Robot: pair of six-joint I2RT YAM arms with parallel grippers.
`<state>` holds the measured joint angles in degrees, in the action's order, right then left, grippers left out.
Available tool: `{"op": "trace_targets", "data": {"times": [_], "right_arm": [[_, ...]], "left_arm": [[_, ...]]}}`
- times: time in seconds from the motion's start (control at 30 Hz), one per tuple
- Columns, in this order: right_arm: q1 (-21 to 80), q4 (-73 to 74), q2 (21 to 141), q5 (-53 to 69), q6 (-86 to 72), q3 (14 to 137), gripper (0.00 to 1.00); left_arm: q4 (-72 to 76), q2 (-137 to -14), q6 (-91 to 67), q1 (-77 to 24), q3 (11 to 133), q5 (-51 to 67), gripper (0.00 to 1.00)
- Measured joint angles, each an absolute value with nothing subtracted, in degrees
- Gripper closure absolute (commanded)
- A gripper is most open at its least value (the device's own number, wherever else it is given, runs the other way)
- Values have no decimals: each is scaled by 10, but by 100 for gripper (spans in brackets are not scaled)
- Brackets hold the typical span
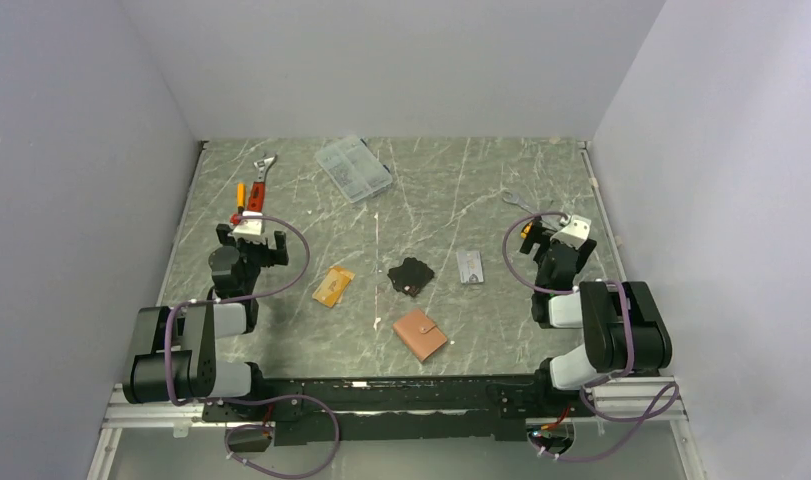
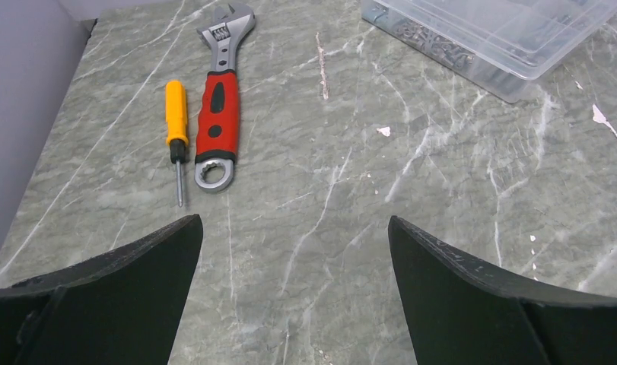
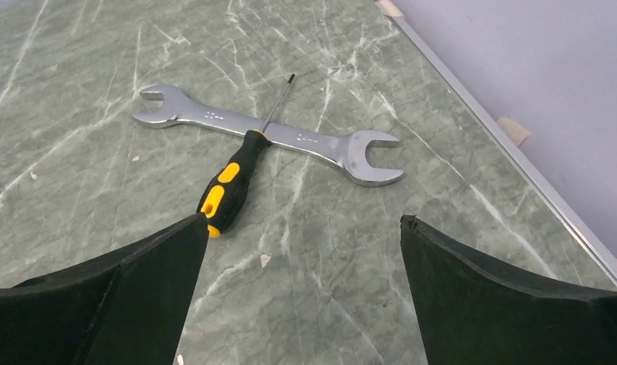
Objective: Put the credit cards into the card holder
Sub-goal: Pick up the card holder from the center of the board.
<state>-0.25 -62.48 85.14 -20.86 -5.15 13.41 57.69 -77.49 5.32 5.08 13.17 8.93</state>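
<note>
The left claw (image 2: 295,251) and right claw (image 3: 301,251) were spread apart and empty, while the orange card (image 1: 332,287) at ten o'clock and grey card (image 1: 469,266) at one o'clock from the holder (image 1: 420,334) looked thin, stiff and slippery, probably best pinched by an edge.

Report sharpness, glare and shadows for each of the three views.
Top external: soft, even light, faint shadows; orange card and silver-grey card too small for detail. Left wrist: adjustable wrench sharp, mild sheen on the clear compartment box, left gripper's fingers plain black shapes. Right wrist: open-ended spanner and screwdriver crisp, soft shadows, no harsh glare; right gripper's fingers featureless dark.
</note>
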Motion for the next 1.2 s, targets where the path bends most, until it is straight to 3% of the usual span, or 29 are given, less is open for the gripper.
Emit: {"op": "trace_targets", "data": {"times": [0.13,0.27,0.4,0.47,0.57,0.73,1.03,1.2], "right_arm": [[12,-523,822,-217,-52,167,0],[22,-256,819,-246,-156,369,0],[6,-128,807,-205,-307,482,0],[-8,-96,787,-153,-342,477,0],[27,-37,774,-127,-349,477,0],[223,53,749,-130,-311,477,1],[446,171,639,-162,-288,388,9],[490,198,607,-139,-295,348,13]], "left_arm": [[577,-775,53,50,132,89,1],[577,-775,53,51,132,89,1],[545,-766,53,52,139,91,1],[460,-753,54,53,176,92,1],[261,-758,60,53,327,98,1],[38,-755,67,44,491,134,1],[-201,-691,79,-142,484,162,1],[-256,-695,76,-211,486,168,1]]}}
